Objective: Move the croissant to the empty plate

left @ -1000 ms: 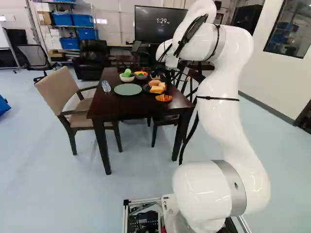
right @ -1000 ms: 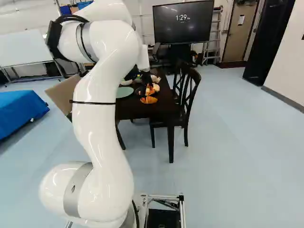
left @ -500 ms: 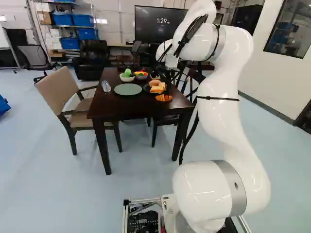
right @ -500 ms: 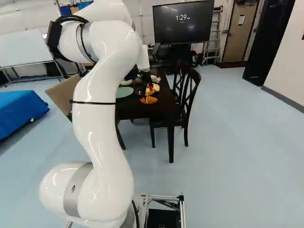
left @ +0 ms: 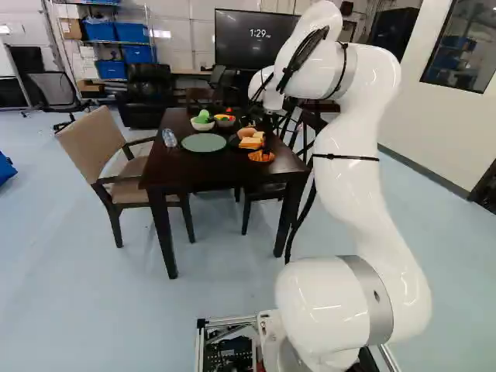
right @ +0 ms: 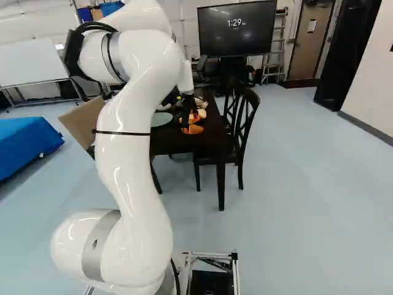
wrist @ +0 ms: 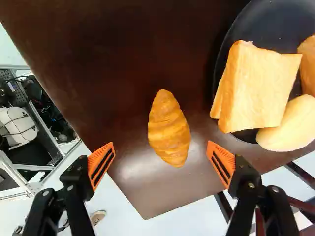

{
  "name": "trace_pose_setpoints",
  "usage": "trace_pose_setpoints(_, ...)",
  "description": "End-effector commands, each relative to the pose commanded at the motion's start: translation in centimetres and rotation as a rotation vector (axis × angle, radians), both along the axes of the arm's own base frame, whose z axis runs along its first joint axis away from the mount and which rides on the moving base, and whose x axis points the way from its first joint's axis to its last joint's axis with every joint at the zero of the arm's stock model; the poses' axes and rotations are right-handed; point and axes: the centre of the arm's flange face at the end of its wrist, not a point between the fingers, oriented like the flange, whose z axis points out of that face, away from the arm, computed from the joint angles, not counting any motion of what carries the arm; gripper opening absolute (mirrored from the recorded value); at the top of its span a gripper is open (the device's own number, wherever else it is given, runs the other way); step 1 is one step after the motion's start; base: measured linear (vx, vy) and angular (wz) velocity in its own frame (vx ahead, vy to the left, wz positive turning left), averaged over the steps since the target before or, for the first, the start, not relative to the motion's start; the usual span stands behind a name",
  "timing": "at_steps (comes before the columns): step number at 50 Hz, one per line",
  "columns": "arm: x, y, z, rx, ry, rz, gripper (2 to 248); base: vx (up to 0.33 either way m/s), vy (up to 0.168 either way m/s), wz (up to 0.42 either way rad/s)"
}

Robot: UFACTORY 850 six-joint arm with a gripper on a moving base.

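In the left base view, the empty plate [left: 204, 142] lies on the desk [left: 174, 169] at upper centre, presumably set out to receive the croissant [left: 261, 156] to its right. In the right base view, the arm [right: 132, 141] rises left of centre, reaching toward the desk, likely to line up the pickup. In the wrist view, the jaws stand wide and empty, the croissant's long sides facing them, apparently for a grip across its middle.
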Motion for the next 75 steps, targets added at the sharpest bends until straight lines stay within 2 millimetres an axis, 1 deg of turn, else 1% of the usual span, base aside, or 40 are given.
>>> trace_pose_setpoints(9, 0.4, 0.0, -1.4, 0.001, 0.017, 0.000, 247, 0.000, 0.000, 0.000)
trace_pose_setpoints(51, 0.4, 0.0, -1.4, 0.001, 0.017, 0.000, 247, 0.000, 0.000, 0.000)
trace_pose_setpoints(62, 0.1, 0.0, -0.2, 0.000, 0.003, 0.000, 247, 0.000, 0.000, 0.000)
trace_pose_setpoints(75, 0.1, 0.0, -0.2, 0.000, 0.003, 0.000, 247, 0.000, 0.000, 0.000)
